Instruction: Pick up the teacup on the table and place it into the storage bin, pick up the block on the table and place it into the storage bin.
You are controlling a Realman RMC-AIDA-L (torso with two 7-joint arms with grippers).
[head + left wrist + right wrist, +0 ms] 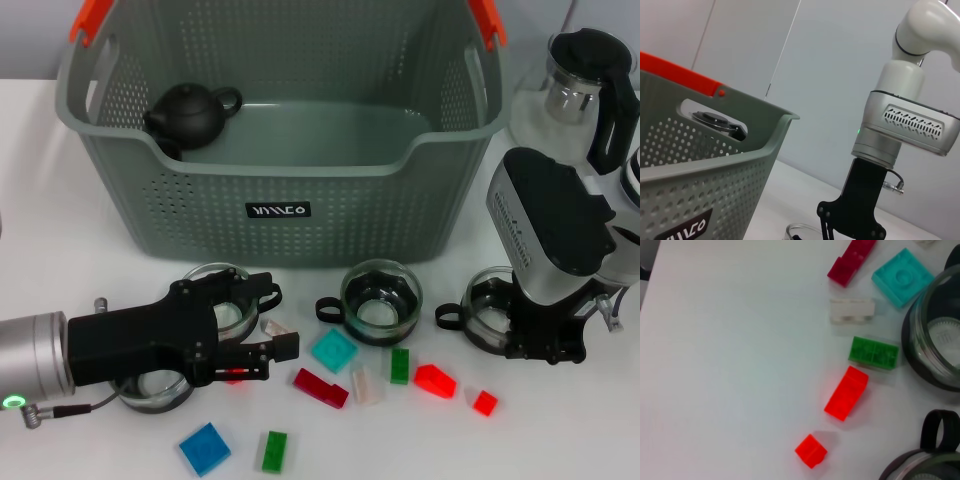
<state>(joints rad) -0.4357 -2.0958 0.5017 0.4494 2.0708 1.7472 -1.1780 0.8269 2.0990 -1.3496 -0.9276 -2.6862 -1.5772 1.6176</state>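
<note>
One black label, white letters unreadable, on storage bin.

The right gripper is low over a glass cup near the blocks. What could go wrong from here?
1. The right gripper is down at the glass cup, with the glass teapot close behind the arm; lifting could bump it.
2. The red blocks lie just beside that cup, so a shifted cup may scatter them.
3. The storage bin already holds a black teapot; a dropped cup might strike it.
</note>
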